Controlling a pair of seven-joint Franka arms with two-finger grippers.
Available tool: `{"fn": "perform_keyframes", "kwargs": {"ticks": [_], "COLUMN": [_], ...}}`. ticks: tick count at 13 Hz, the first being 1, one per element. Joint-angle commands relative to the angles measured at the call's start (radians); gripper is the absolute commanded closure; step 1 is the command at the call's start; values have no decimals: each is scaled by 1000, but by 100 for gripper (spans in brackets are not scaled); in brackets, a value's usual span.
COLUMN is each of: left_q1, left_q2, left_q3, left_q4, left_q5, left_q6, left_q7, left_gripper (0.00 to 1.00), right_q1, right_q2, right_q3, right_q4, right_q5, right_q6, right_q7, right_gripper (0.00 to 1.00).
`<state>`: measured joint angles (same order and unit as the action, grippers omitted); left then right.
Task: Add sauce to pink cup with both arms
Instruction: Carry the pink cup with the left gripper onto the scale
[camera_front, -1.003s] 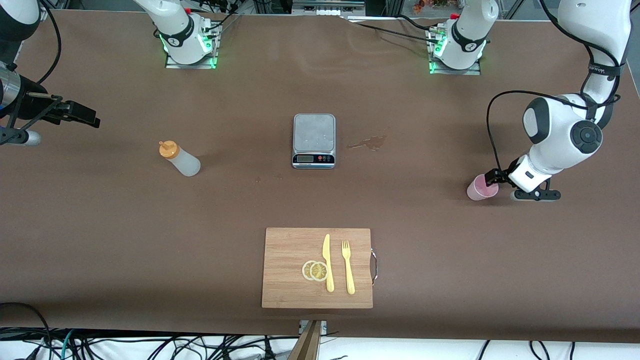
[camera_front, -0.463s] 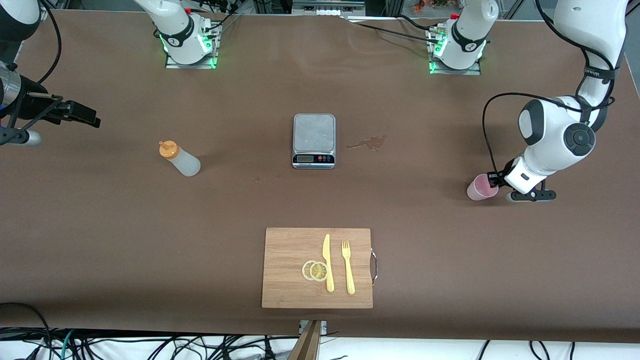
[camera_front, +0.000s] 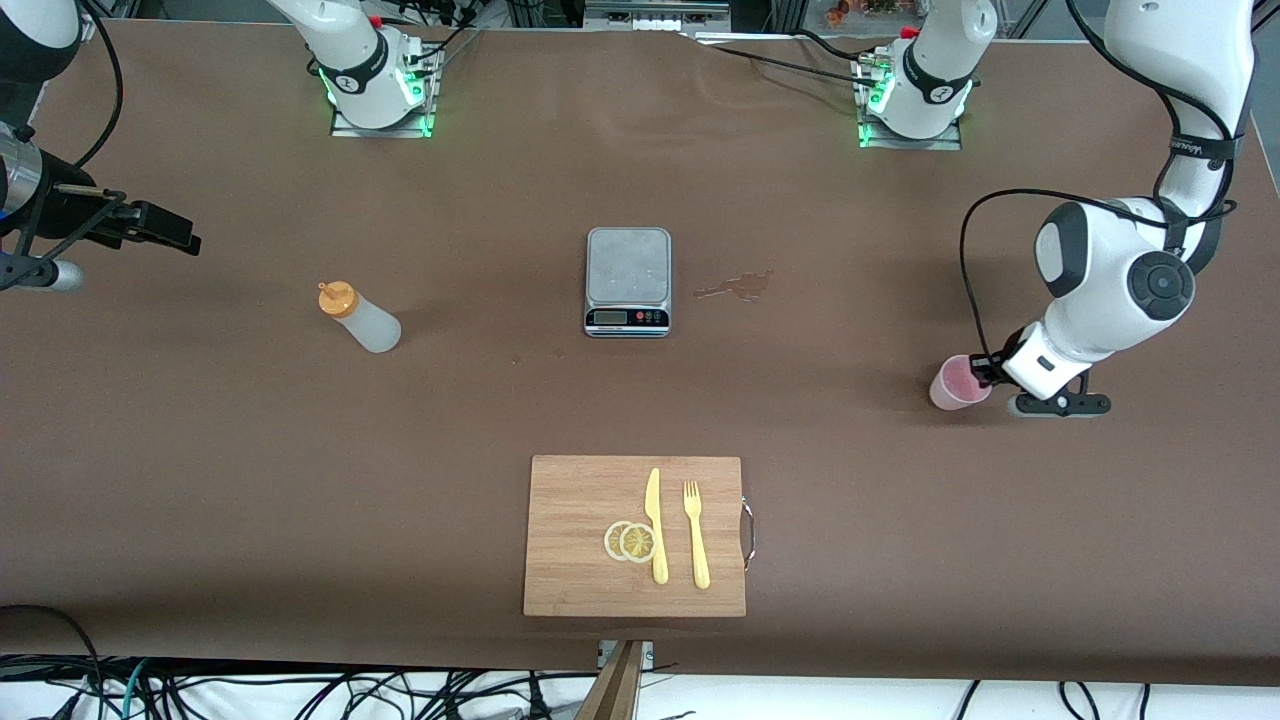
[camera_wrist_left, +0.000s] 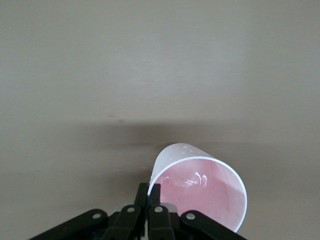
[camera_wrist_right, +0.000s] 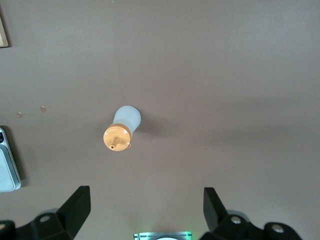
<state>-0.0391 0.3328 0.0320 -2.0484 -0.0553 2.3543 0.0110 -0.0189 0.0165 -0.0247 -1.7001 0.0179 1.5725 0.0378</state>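
Note:
The pink cup (camera_front: 957, 386) stands on the table at the left arm's end, and the left wrist view looks into its open mouth (camera_wrist_left: 200, 186). My left gripper (camera_front: 986, 371) (camera_wrist_left: 148, 188) is shut on the cup's rim, one finger outside the wall and one inside. The sauce bottle (camera_front: 361, 319), whitish with an orange cap, stands toward the right arm's end, beside the scale. My right gripper (camera_front: 168, 229) (camera_wrist_right: 145, 194) waits open in the air, apart from the bottle (camera_wrist_right: 123, 129), which shows between its fingers.
A steel kitchen scale (camera_front: 627, 279) sits at the table's middle, with a small wet spill (camera_front: 736, 287) beside it. Nearer the front camera lies a wooden cutting board (camera_front: 575, 580) with a yellow knife (camera_front: 655, 524), a fork (camera_front: 695, 534) and lemon slices (camera_front: 630, 541).
My left gripper has shut on the pink cup's rim, and the left arm and the cup have shifted slightly toward the table's middle. The right arm has not moved.

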Motion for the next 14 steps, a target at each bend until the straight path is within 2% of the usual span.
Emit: {"fn": "perform_keyframes", "kwargs": {"ticks": [1,4,6,11,14], "left_q1": [-83,-166,-238,-467,-545], "left_q2": [-9,-15,-12,12,32], "left_q3": [-42,-134,-175,-175,-175], "left_q4": [106,132,134,143,155], "left_q5": [-34,-34,-35,-37,-70], "left_q6": [-125,-133,-139,-125,-78], "left_q7": [-104,-317,-379,-612,-706], "left_gripper": [100,100,100,100,100], "right_q1": [10,11,11,11,11], "right_q2": [-9,-10,-10,-10,-12], "right_q3": [-11,-7,-7,-9,-4], "right_q4": [8,8,8,8,8], "right_q5": [5,5,5,5,7], "right_q6": [-22,-26,-26,-26,-26], "right_q7": [2,4,4,4,5], "right_gripper": [0,0,0,0,0]}}
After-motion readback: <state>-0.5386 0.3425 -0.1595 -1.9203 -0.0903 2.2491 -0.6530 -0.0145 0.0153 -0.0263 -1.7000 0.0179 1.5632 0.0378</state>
